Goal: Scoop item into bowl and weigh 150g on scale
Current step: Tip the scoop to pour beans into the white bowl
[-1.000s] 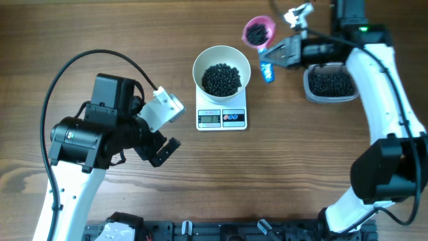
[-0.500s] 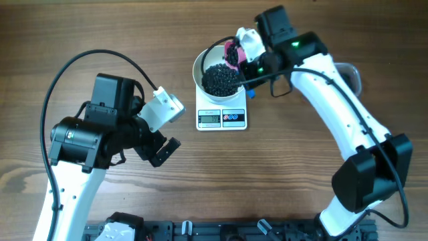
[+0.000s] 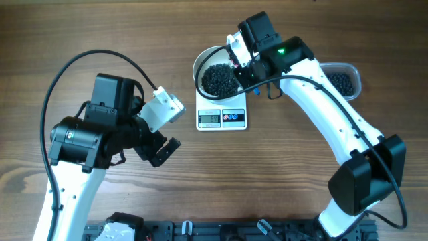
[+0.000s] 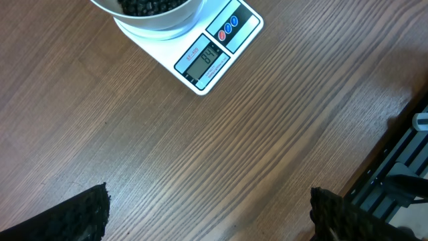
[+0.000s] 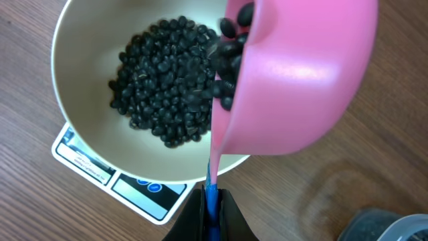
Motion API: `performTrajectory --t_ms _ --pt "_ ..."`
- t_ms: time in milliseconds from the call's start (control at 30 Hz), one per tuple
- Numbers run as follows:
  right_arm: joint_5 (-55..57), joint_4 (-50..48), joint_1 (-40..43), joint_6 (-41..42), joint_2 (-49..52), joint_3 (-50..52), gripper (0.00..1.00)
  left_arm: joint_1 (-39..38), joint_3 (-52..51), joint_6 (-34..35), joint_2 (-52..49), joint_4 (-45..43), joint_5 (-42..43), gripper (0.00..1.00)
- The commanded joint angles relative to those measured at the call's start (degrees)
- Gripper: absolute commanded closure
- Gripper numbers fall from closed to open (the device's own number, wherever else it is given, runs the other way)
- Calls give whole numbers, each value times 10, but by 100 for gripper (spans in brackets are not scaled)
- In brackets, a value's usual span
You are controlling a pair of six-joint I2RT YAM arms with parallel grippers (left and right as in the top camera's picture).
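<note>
The right end effector [image 5: 210, 209] pinches a pink scoop [image 5: 301, 80], tipped over the white bowl [image 5: 73, 127]. The black beans [image 5: 160, 87] lie in the bowl on the scale [image 3: 222, 118]. The left end effector [image 4: 207, 214] is spread wide, holding nothing.

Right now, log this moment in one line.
right end effector: shut on pink plastic scoop, tipping tiny black beans into round white bowl on white digital scale | left end effector: open

Beans [image 5: 160, 80] glossy blk, scoop [image 5: 301, 73] smooth pink plastic, table [image 4: 200, 167] matt wood.
</note>
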State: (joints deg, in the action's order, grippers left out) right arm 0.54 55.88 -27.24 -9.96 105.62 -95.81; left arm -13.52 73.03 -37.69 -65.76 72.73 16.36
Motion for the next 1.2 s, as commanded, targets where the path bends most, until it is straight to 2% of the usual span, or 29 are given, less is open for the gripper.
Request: performTrajectory --t_ms 0,133,233,367,433,533,633,700,767,800,833,867,933,1000,1067,1133,1167 --pt "16 -12 -3 -5 -16 -2 96 3 3 -11 -2 0 1 0" --pt "39 -12 -3 -5 -16 -2 96 3 3 -11 -2 0 1 0" --pt "7 -12 -10 -10 -16 -2 96 3 3 -11 -2 0 1 0" --pt "56 -17 -18 -48 -16 -2 96 3 3 -11 -2 0 1 0" --pt "26 -23 -21 -40 -16 -2 96 3 3 -11 -2 0 1 0" --pt "91 -27 -21 -41 -16 -2 96 3 3 -11 -2 0 1 0" --pt "16 -15 -26 -50 -16 -2 96 3 3 -11 -2 0 1 0" --pt "74 -14 -28 -62 -16 -2 96 3 3 -11 -2 0 1 0" --pt "30 -17 -29 -52 -16 -2 96 3 3 -11 -2 0 1 0" --pt "35 -12 -31 -84 -16 -2 96 3 3 -11 -2 0 1 0" --pt "71 -13 -32 -103 -16 -2 95 3 3 -11 -2 0 1 0" --pt "104 -21 -32 -88 -16 -2 96 3 3 -11 -2 0 1 0" --pt "58 -19 -33 -72 -16 -2 96 3 3 -11 -2 0 1 0" --pt "103 -17 -33 -96 -16 -2 96 3 3 -11 -2 0 1 0" --pt "50 -19 -34 -88 -14 -2 96 3 3 -11 -2 0 1 0" --pt "97 -14 -38 -152 -11 -2 96 3 3 -11 -2 0 1 0" --pt "126 -24 -38 -139 -10 -2 96 3 3 -11 -2 0 1 0"
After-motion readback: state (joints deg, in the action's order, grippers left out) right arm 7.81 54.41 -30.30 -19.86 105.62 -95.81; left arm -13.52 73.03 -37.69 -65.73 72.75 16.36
